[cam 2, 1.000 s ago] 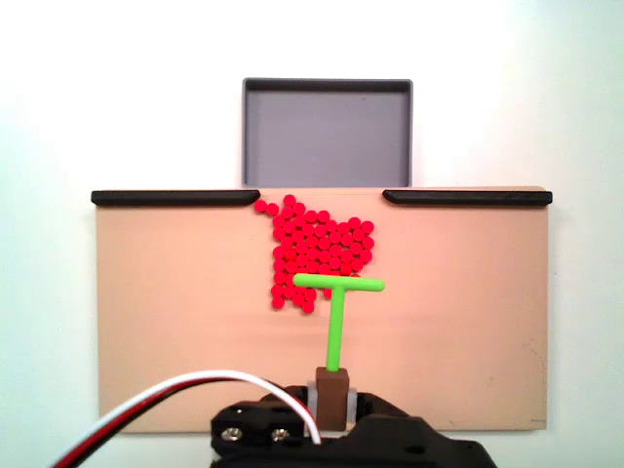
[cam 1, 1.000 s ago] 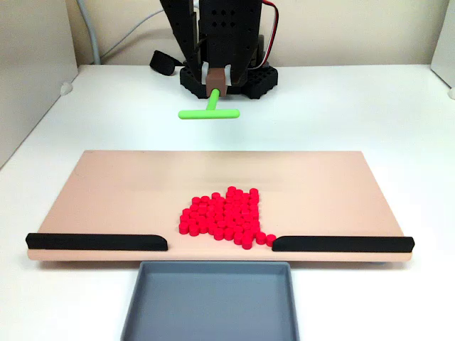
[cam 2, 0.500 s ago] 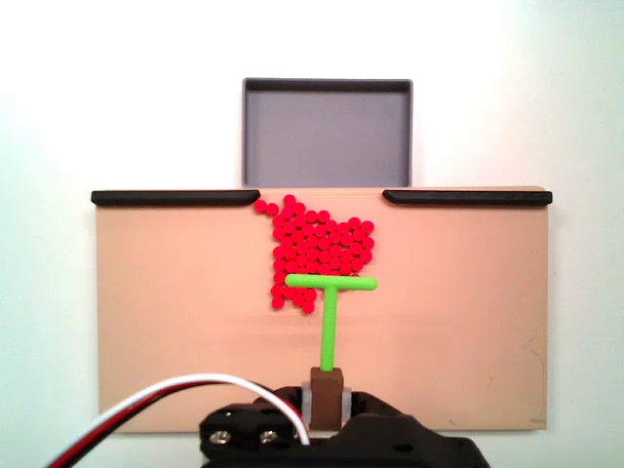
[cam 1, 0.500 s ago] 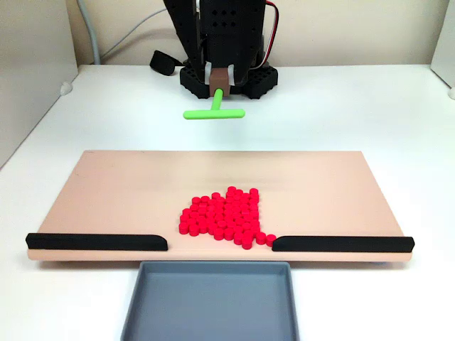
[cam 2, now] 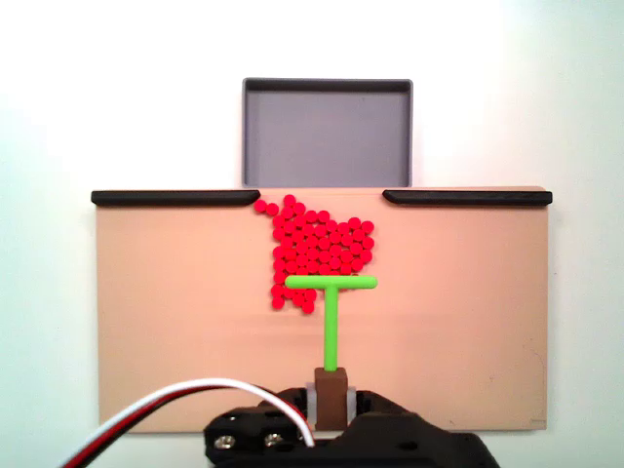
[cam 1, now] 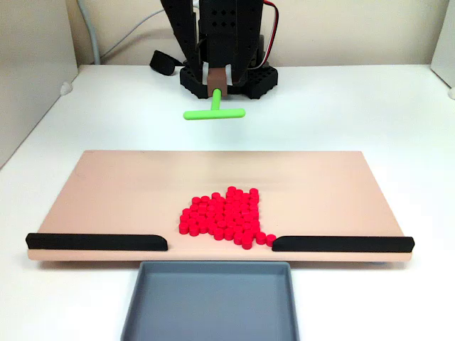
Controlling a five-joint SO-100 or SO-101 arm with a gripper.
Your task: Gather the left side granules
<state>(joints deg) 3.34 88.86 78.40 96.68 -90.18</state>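
The granules (cam 1: 223,217) form one tight red cluster mid-board, just before the gap between the two black rails; the same granules (cam 2: 318,250) appear from the arm's side. My gripper (cam 1: 218,79) is shut on a brown block that carries the green T-shaped stick (cam 1: 214,111), held in the air above the board. From behind the arm, the gripper (cam 2: 330,408) points at the pile, and the green stick's (cam 2: 331,312) crossbar overlaps the pile's near edge in the image. Whether it touches them I cannot tell.
The beige board (cam 1: 114,192) lies on a white table. Black rails (cam 1: 97,241) (cam 1: 341,244) line its front edge with a gap between them. A grey tray (cam 1: 139,305) sits below that gap. The arm's black base (cam 1: 245,82) and cables stand behind the board.
The green stick has shifted slightly sideways: a little right in the front view, left in the view from behind the arm. The granules have stayed put.
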